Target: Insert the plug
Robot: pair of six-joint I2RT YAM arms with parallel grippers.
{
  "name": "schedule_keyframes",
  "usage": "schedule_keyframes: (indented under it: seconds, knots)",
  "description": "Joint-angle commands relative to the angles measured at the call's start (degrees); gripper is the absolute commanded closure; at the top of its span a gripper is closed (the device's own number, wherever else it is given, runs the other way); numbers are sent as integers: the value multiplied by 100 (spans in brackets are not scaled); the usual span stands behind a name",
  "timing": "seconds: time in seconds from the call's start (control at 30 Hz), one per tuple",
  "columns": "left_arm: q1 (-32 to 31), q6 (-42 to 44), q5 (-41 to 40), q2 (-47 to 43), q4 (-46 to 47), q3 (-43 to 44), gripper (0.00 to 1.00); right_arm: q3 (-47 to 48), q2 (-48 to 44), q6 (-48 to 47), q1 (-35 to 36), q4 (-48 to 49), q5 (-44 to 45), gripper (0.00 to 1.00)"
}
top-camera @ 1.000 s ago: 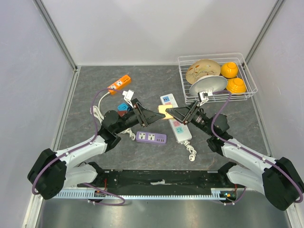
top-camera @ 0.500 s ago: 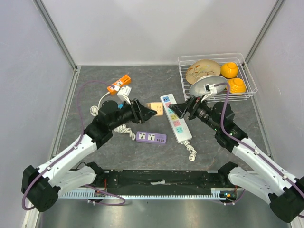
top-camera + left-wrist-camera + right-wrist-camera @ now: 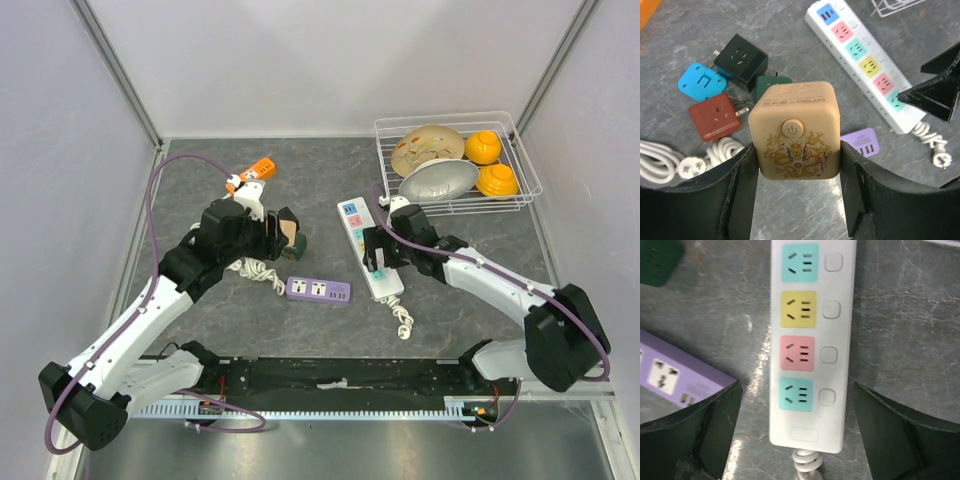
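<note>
The left gripper [image 3: 288,236] pinches the plug [image 3: 799,131], a tan cube, by two opposite sides and holds it off the table over a cluster of loose adapters, well apart from the white strip [image 3: 840,305]. The right gripper [image 3: 796,395] hangs with jaws spread wide astride the cord end of that strip, holding nothing. To do this step well, the left arm should probably carry the plug across to a free socket and square it to the strip's long axis before pressing. Its button face points at the wrist camera and the prongs are hidden, so alignment has to be judged from the body's edges. The right jaws could close on the strip's sides to keep it from sliding under the push. They sit low on the strip, so the upper sockets look easiest to reach without the arms meeting. Below the plug lie a black adapter [image 3: 741,59], a blue one [image 3: 700,82], a red one [image 3: 714,116] and a green one [image 3: 771,84], beside a white cord [image 3: 670,165]. A purple strip [image 3: 318,289] lies between the arms, an orange strip [image 3: 255,172] sits farther back, and a basket [image 3: 450,116] of bowls stands at the far right.
</note>
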Motion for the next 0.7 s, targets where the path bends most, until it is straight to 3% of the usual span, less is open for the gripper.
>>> schedule_keyframes:
  seconds: [0.0,0.57,0.67]
  knots:
    - [35,676,-235,-79,-92,203,98,388,451,-525,14,-49,390,2]
    - [43,922,-200,544,-163,572,98,511,1647,-929,567,206,601,2]
    - [43,984,-147,685,-172,686,98,476,1682,-1148,742,224,513,15]
